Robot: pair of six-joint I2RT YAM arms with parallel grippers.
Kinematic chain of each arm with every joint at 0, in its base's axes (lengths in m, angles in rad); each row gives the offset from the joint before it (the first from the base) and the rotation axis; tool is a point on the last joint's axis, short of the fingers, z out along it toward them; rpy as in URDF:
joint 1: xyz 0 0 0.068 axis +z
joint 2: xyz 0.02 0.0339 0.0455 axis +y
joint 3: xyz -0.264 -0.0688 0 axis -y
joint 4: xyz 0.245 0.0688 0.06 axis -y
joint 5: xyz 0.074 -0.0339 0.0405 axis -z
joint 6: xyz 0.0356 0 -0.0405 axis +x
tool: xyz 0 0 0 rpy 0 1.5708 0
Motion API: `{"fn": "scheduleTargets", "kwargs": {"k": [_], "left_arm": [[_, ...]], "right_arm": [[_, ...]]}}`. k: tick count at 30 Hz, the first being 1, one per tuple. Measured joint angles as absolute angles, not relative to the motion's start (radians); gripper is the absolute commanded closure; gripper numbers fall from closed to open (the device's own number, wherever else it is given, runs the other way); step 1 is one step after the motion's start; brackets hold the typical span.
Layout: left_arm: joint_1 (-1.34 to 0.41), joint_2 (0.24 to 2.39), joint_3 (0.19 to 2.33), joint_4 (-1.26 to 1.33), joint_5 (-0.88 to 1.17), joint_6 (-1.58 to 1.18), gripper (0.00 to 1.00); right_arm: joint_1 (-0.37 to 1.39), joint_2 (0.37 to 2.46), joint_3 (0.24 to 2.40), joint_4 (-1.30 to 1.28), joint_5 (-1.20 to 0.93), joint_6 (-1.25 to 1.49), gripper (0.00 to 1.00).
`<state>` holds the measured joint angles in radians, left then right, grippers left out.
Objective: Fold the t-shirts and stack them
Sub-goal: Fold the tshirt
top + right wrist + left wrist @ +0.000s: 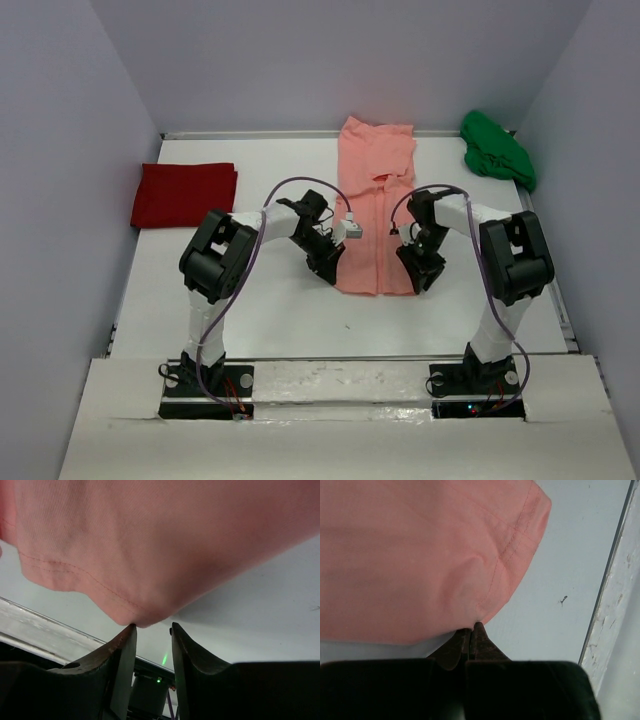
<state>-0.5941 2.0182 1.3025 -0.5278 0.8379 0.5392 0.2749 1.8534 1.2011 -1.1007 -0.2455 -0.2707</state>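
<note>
— while the left gripper [474, 626] is clamped tight, what has it got?
— the hem of the salmon-pink shirt [420, 555]. the cloth puckers down into its closed tips at the shirt's near left corner.
— and the right gripper [152, 626]?
— jaws parted, nothing between them. the hem bulges just above, brushing one fingertip [131, 629].
— where's that shirt lying?
— lengthwise on the table [280, 310], between both arms, far end at the back wall. the deep red shirt [183, 193] lies folded at far left, the bright green shirt [497, 150] crumpled in the far right corner.
</note>
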Motion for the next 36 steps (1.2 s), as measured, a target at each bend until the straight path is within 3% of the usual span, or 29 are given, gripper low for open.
{"fn": "scheduleTargets", "kwargs": {"k": [10, 18, 36], "left_arm": [[-0.594, 2.011, 1.301, -0.526, 0.821, 0.546, 0.98], [-0.594, 2.002, 1.296, -0.520, 0.807, 0.549, 0.98], [-0.594, 1.979, 1.343, -0.709, 0.888, 0.749, 0.97]], "right_arm": [[0.274, 1.926, 1.234, -1.107, -0.295, -0.265, 0.59], [0.274, 1.940, 1.245, -1.098, -0.295, -0.254, 0.99], [0.274, 1.822, 1.255, -1.178, -0.299, -0.298, 1.00]]}}
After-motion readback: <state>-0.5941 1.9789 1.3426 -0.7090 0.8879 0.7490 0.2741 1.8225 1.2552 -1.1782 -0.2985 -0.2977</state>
